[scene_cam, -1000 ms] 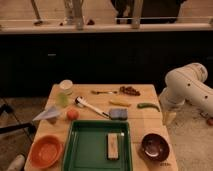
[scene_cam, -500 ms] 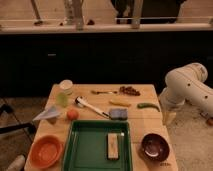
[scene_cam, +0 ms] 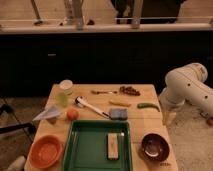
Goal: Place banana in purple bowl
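Banana point(scene_cam: 120, 103) lies untouched on the table point(scene_cam: 150, 120); pincer point(scene_cam: 170, 119) hangs off its right edge, likely staging a reach; wide or narrow, I cannot tell.

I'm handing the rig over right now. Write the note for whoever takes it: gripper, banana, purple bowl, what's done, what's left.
Gripper: hangs high just off the right edge of the table, away from the banana.
Banana: lies on the table toward the back, left of the green vegetable, untouched.
Purple bowl: front right corner, right of the green tray; no banana in it.
Done: nothing yet.
Left: reach over the table, grasp the banana, carry it forward to the purple bowl, release.
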